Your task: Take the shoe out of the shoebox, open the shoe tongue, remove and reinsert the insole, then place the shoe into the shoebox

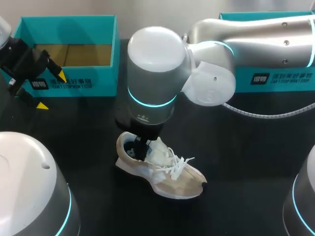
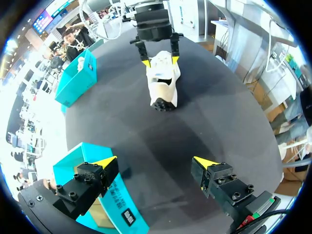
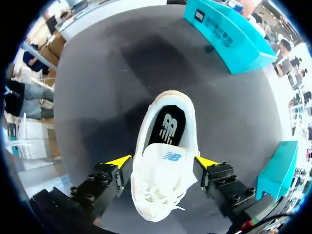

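A white and beige sneaker (image 1: 162, 172) lies on the black table in the head view, toe toward the front right. Its tongue is lifted forward and the black insole (image 3: 168, 126) lies flat inside. My right gripper (image 3: 163, 161) hangs over the shoe's mouth, open, one yellow-tipped finger on each side of the upper; it shows in the head view as the right gripper (image 1: 142, 152). At the far left my left gripper (image 1: 52, 91) is open with nothing in it, in front of the open teal shoebox (image 1: 69, 54).
A second teal box part (image 1: 275, 73) stands at the back right, behind my right arm. In the left wrist view the shoebox (image 2: 112, 204) sits under one finger of the left gripper (image 2: 155, 163). Bare black table surrounds the shoe.
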Controlling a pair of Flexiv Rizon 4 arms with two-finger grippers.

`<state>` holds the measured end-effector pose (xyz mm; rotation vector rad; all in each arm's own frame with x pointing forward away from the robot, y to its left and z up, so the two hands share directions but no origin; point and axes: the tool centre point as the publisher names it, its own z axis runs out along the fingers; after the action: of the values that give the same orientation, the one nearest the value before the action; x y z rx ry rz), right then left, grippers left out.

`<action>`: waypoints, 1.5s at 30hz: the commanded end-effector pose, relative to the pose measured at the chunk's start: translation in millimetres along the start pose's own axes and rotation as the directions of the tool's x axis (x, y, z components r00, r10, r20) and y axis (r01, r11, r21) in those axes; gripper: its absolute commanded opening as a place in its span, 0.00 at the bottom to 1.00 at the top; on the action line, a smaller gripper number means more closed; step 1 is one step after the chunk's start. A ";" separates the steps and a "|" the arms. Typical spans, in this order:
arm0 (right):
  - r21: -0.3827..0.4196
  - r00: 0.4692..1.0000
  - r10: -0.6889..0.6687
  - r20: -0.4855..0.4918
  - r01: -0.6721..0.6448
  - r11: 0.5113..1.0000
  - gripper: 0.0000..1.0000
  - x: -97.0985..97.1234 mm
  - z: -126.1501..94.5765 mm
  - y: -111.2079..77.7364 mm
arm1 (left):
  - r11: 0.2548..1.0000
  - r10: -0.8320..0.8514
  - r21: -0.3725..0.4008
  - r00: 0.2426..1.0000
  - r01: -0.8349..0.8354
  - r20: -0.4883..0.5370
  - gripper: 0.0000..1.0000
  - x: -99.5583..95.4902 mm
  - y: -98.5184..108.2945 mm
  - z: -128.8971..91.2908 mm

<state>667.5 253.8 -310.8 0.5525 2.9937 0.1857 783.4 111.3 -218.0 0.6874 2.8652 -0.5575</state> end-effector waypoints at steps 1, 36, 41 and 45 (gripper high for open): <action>-0.024 0.996 -0.093 -0.002 0.093 0.995 1.00 -5.6 -16.7 2.9 | 1.000 0.000 -0.004 1.000 0.000 -0.001 1.00 0.5 -0.5 -0.4; -0.092 0.630 -0.771 0.088 0.776 0.624 1.00 -11.4 -22.7 55.8 | 1.000 0.000 -0.004 1.000 0.000 -0.001 1.00 0.5 -0.5 -0.4; -0.064 0.541 -0.837 0.078 0.841 0.538 1.00 -15.6 -14.4 70.1 | 1.000 0.000 -0.004 1.000 0.000 -0.001 1.00 0.5 -0.5 -0.4; -0.051 0.498 -0.864 0.072 0.867 0.496 1.00 -16.5 -9.4 81.5 | 1.000 0.000 -0.004 1.000 0.000 -0.001 1.00 0.5 -0.5 -0.4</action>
<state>707.0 304.8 -283.6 -0.9781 2.7530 0.2277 783.4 111.3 -218.0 0.6874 2.8652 -0.5575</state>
